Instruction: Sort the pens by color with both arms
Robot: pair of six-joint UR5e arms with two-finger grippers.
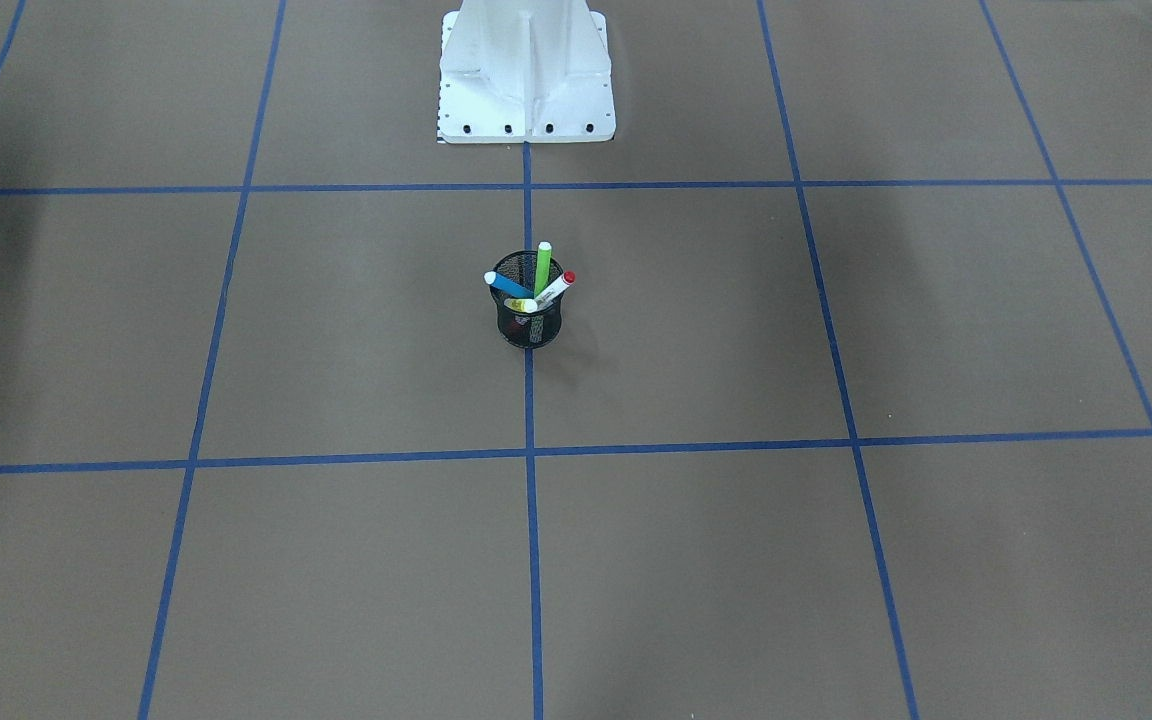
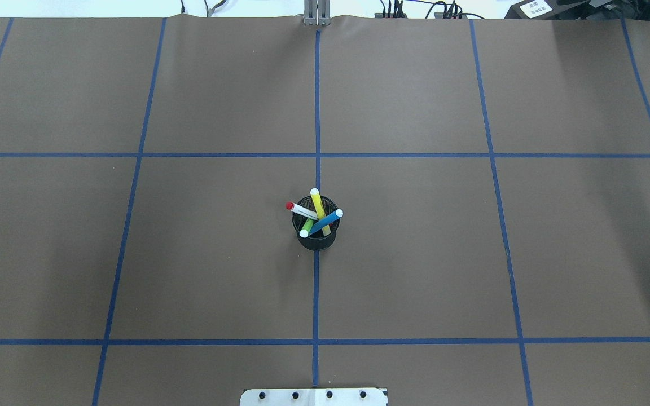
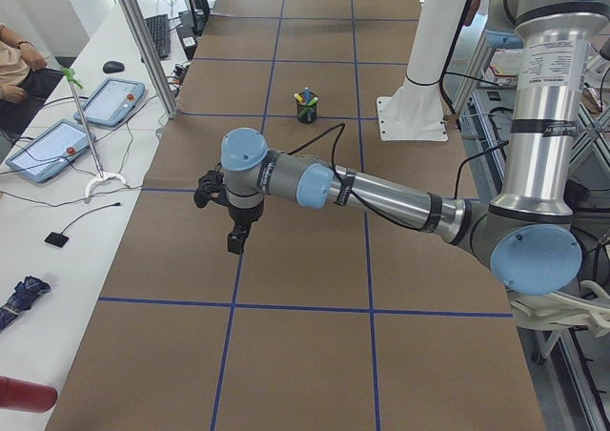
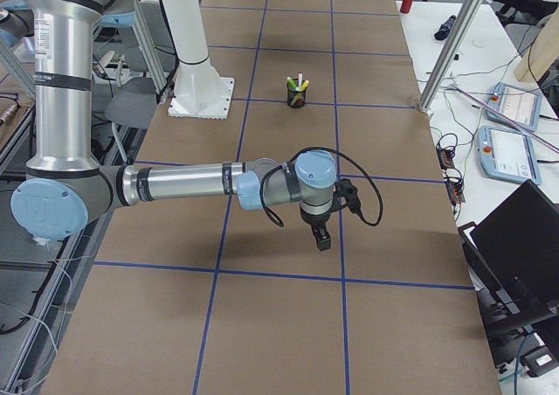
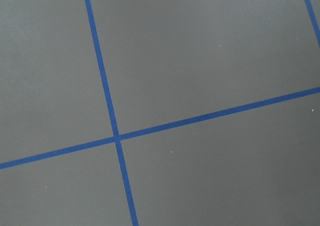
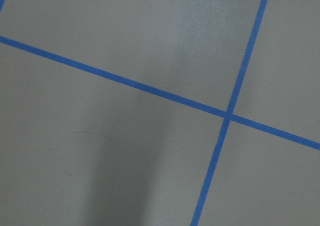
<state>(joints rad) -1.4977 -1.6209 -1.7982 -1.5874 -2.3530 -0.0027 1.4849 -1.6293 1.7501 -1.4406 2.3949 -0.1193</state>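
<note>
The pens stand together in a black mesh cup (image 2: 316,241) at the table's middle: a yellow pen (image 2: 318,204), a blue pen (image 2: 325,224), a green pen (image 2: 306,227) and a white pen with a red end (image 2: 301,210). Neither arm shows in the overhead or front views. In the exterior left view, the left gripper (image 3: 235,240) hangs over the brown table, far from the cup (image 3: 306,107). In the exterior right view, the right gripper (image 4: 323,240) hangs likewise, far from the cup (image 4: 297,93). Both are open. Both wrist views show only table and blue tape.
Blue tape lines divide the brown table into squares. The white pedestal base (image 1: 526,75) stands at the robot's side of the table. A side bench holds tablets (image 3: 48,147), and a person's arm (image 3: 19,64) rests there. A laptop (image 4: 515,246) sits beyond the other end.
</note>
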